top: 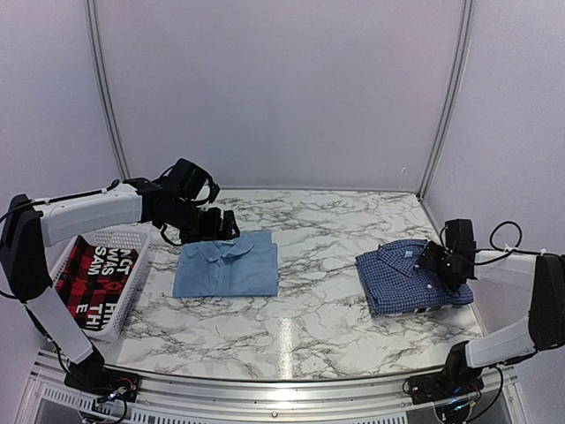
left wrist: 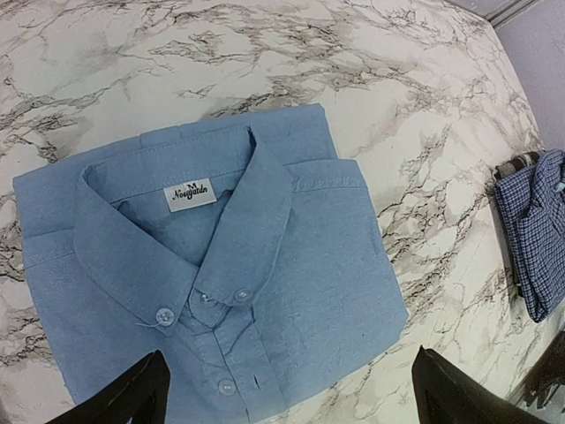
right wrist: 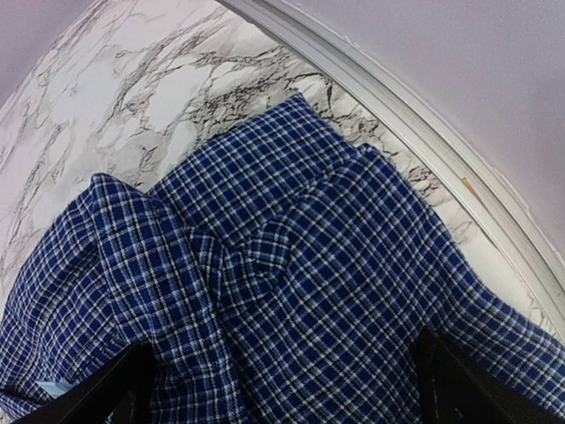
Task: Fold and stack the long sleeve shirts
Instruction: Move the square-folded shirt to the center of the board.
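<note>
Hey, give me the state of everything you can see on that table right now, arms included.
light blue shirt: folded, lying flat, collar facing up.
checked shirt: folded, apart from the light blue one, stacked on another garment.
red-and-black garment: lying in the basket.
basket: upright, at the table's left.
left claw: open, over the light blue shirt.
right claw: open, over the checked shirt.

Light blue shirt point(top: 226, 268); blue-white checked shirt point(top: 408, 276); grey-veined white table point(top: 309, 314).
</note>
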Robot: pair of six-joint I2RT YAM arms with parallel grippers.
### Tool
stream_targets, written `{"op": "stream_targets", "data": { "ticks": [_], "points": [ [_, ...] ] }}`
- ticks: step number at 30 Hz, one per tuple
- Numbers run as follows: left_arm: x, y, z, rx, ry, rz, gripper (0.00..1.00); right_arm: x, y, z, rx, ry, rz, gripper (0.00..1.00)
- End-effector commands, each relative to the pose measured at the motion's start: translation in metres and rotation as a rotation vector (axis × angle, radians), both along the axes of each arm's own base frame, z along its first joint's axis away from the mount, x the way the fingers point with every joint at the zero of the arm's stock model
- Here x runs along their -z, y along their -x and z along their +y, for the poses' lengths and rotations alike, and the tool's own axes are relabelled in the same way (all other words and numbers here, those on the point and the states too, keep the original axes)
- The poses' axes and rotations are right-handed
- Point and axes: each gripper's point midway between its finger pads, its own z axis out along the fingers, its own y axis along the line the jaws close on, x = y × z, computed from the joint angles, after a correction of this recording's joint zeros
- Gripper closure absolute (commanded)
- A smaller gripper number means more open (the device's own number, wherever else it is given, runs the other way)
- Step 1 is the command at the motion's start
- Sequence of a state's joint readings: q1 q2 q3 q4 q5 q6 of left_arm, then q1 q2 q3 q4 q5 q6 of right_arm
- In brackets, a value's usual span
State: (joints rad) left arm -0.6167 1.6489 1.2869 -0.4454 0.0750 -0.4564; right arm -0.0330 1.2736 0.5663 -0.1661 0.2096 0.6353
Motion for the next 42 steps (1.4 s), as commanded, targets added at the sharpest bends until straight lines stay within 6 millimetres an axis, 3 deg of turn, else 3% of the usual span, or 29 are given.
{"op": "stream_targets", "data": {
  "ticks": [1,7,13,23,27,30,34,42],
  "points": [
    [0.007,0.002,-0.004,0.012,0.011,0.01,0.01,-0.007,-0.012,0.02,-0.054,-0.116,-0.106,0.02],
    [0.01,0.003,-0.003,0.01,0.009,0.015,0.01,0.001,-0.017,0.049,-0.12,-0.236,-0.13,0.01],
    [0.013,0.004,-0.002,0.004,0.007,0.02,0.01,0.008,-0.016,0.108,-0.177,-0.309,-0.11,0.01],
    [0.023,0.012,0.0,0.006,0.01,0.048,0.01,0.015,0.017,0.17,-0.139,-0.393,-0.105,0.02],
    [0.022,0.014,0.0,0.009,0.019,0.049,0.01,0.009,0.024,0.169,-0.171,-0.297,-0.077,0.01],
    [0.021,0.016,0.002,0.012,0.017,0.043,0.01,-0.019,0.016,0.169,-0.272,-0.164,-0.067,0.02],
    [0.02,0.016,0.002,0.013,0.018,0.038,0.01,-0.037,0.022,0.167,-0.381,-0.026,0.005,0.01],
    [0.018,0.015,0.001,0.013,0.026,0.036,0.01,-0.025,0.065,0.201,-0.595,0.053,0.172,0.01]
  ]
}}
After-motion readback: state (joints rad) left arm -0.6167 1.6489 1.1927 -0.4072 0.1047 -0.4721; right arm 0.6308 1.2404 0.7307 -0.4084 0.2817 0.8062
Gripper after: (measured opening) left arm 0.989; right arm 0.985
